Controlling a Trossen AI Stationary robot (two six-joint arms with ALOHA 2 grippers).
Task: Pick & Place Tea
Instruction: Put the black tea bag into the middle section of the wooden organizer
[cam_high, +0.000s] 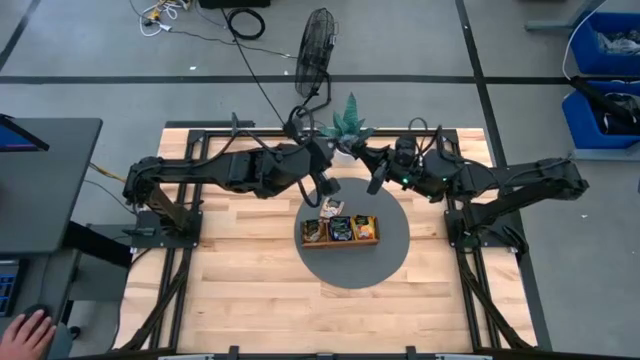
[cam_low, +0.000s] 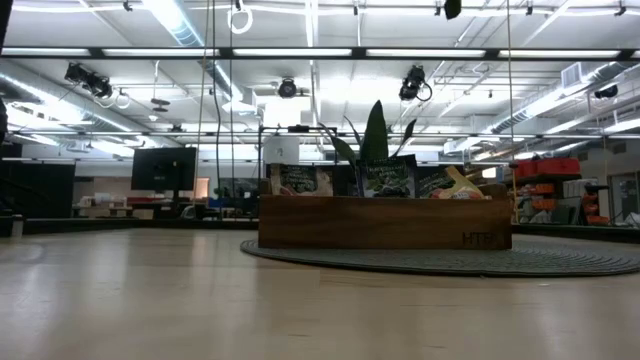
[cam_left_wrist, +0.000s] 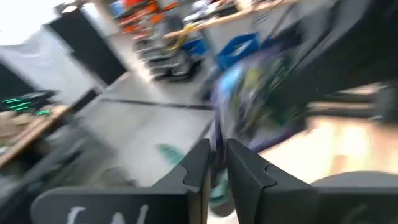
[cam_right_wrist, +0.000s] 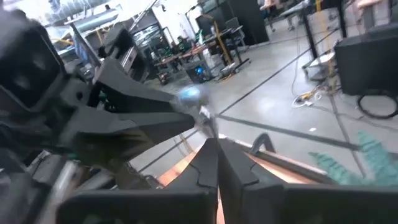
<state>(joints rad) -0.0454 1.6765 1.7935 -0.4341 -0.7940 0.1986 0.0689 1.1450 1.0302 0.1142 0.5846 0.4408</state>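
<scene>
The wooden table carries a round grey mat, and on the mat sits the wooden three-compartment tray, with tea sachets standing in its sections; in the low view they rise above the tray's front wall. A small potted plant stands behind the mat and a fan on the floor beyond.

Both arms meet above the far edge of the mat, behind the tray. The left gripper hangs just behind the tray, its fingers nearly together with a thin gap; a blurred bluish sachet shows just ahead of them, but whether it is pinched there cannot be told. The right gripper is clenched shut, its fingers pressed together on the sachet.

This looks like a hand-over or carry step above the tray. The next move probably calls for lowering the sachet over a free slot and letting go cleanly.
</scene>
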